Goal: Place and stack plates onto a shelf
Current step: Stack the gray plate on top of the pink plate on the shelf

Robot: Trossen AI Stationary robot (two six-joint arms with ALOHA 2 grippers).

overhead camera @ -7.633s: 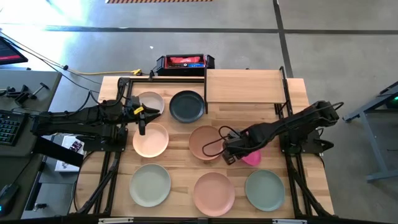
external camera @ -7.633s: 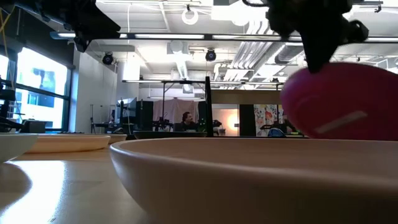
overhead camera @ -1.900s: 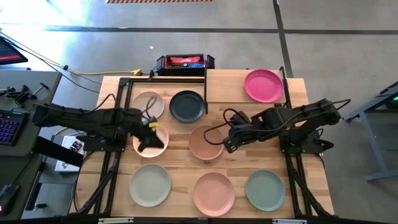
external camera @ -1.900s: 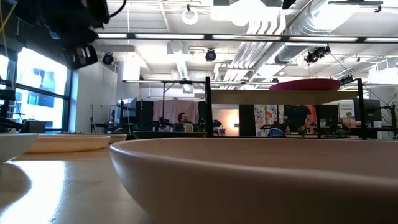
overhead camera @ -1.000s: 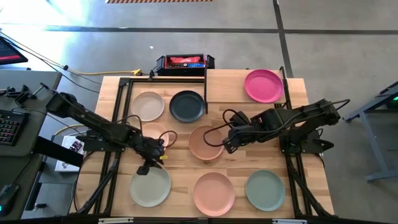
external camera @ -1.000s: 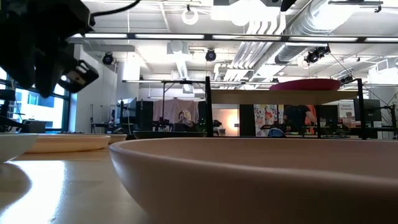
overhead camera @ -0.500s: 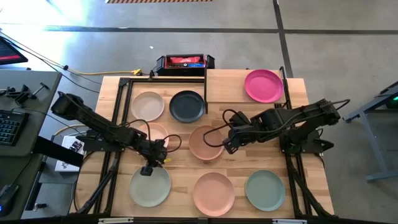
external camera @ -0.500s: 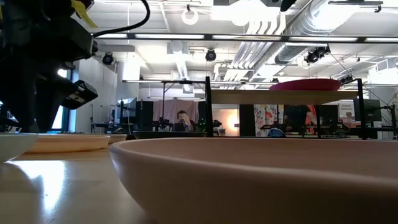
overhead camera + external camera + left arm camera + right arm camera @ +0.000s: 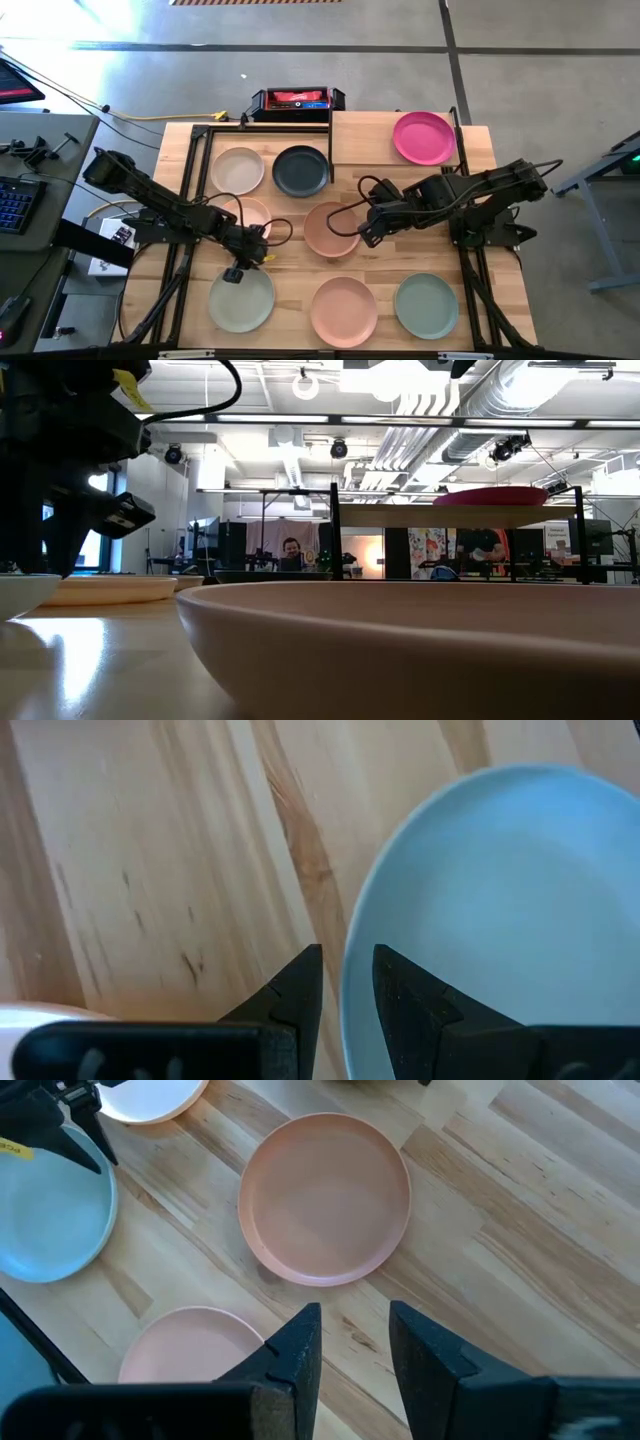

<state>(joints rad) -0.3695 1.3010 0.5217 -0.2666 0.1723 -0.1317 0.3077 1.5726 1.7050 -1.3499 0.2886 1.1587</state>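
The high view looks straight down on the whole table (image 9: 300, 255). The low view sits at tabletop level, close behind a plate rim (image 9: 400, 630). Both wrist views look down closely, sharing the pale green plate (image 9: 500, 920).

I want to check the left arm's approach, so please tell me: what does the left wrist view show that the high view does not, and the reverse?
Only the left wrist view shows the left gripper with its fingers open, one on either side of the pale green plate's rim.

Only the high view shows the magenta plate on the shelf, the other plates, and the right gripper just right of the tan plate.

Both show the pale green plate and the plank tabletop.
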